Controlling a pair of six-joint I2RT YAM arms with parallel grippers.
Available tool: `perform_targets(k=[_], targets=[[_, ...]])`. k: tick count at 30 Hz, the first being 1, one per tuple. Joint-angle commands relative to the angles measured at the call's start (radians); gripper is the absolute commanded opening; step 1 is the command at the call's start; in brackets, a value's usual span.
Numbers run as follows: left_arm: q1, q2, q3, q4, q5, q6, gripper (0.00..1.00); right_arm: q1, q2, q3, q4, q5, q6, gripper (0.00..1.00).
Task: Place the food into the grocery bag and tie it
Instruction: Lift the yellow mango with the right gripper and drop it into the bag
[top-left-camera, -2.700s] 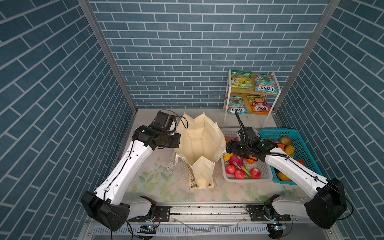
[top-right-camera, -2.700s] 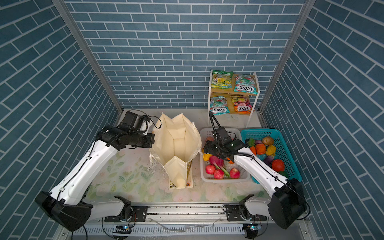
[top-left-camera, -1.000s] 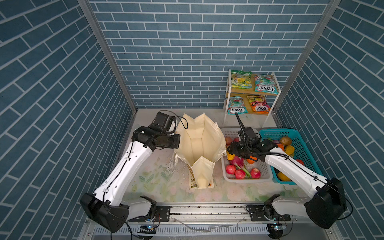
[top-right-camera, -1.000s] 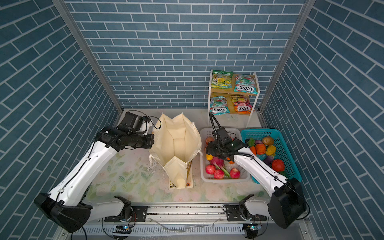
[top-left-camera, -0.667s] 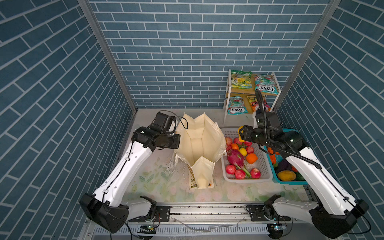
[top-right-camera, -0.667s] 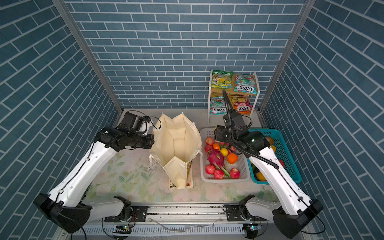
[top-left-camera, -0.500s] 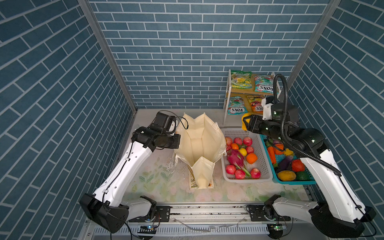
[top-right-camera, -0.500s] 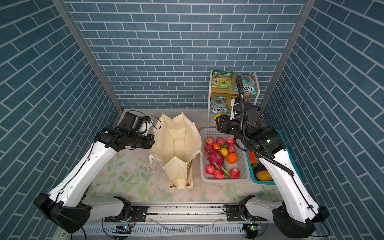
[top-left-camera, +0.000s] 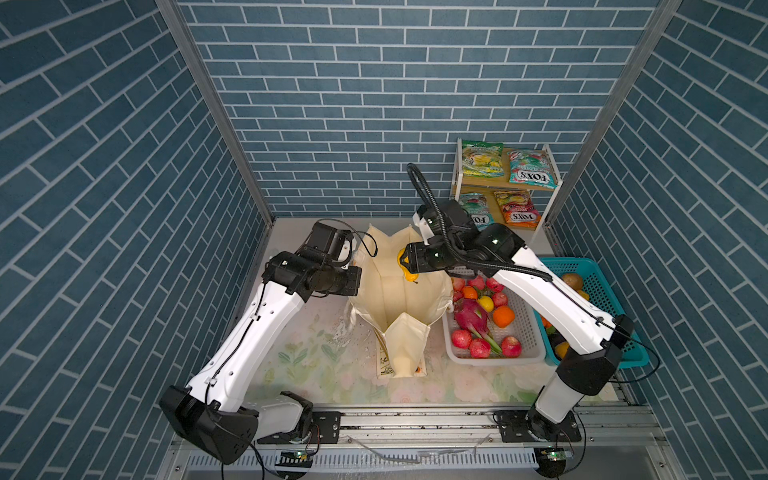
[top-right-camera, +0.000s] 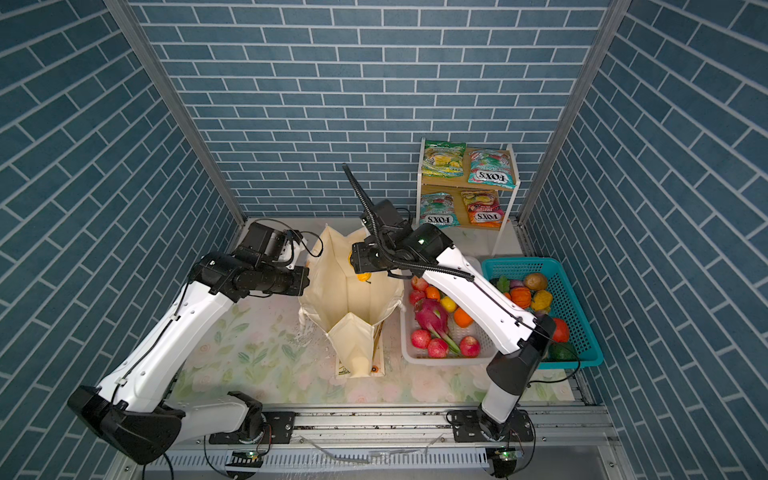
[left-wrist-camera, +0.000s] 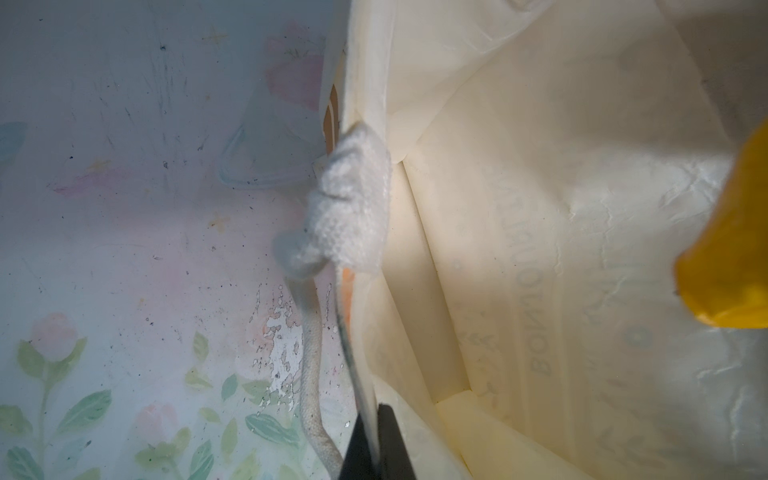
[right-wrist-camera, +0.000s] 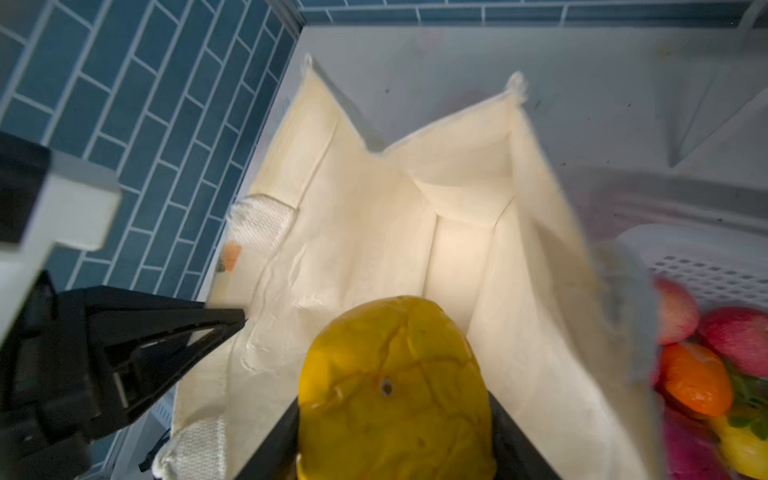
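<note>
The grocery bag (top-left-camera: 395, 291) (top-right-camera: 353, 299), a cream canvas tote, stands open in the middle of the table. My left gripper (top-left-camera: 358, 279) (left-wrist-camera: 374, 440) is shut on the bag's left rim beside a strap handle (left-wrist-camera: 353, 199). My right gripper (top-left-camera: 405, 264) (right-wrist-camera: 395, 440) is shut on a yellow fruit (right-wrist-camera: 395, 386) (top-right-camera: 363, 275) and hangs just above the bag's mouth. The same fruit (left-wrist-camera: 731, 266) shows at the edge of the left wrist view. More food lies right of the bag: a pink dragon fruit (top-left-camera: 469, 316), red apples (top-left-camera: 478, 347) and an orange (top-left-camera: 503, 316).
The white basket (top-left-camera: 494, 360) with the fruit touches the bag's right side. A teal basket (top-left-camera: 598, 278) with more produce sits further right, under my right arm. A small shelf (top-left-camera: 505, 183) at the back right holds FOX'S packets (top-left-camera: 532, 174). Brick walls close in on three sides.
My right gripper lifted the yellow fruit out of the white basket, swung up towards the shelf, then left over the bag's mouth. The left arm and the bag have stayed put.
</note>
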Motion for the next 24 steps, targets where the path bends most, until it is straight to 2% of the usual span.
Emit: perform_targets(k=[1, 13, 24], targets=[[-0.004, 0.001, 0.013, 0.012, 0.003, 0.009, 0.00, 0.025, 0.045, 0.049, -0.032, -0.022, 0.017, 0.40], [-0.003, -0.009, 0.014, 0.018, 0.005, 0.011, 0.00, 0.040, 0.239, 0.025, 0.023, -0.012, 0.028, 0.43], [-0.004, -0.002, 0.010, 0.036, 0.004, 0.007, 0.00, 0.040, 0.238, -0.153, 0.130, 0.013, 0.043, 0.43]])
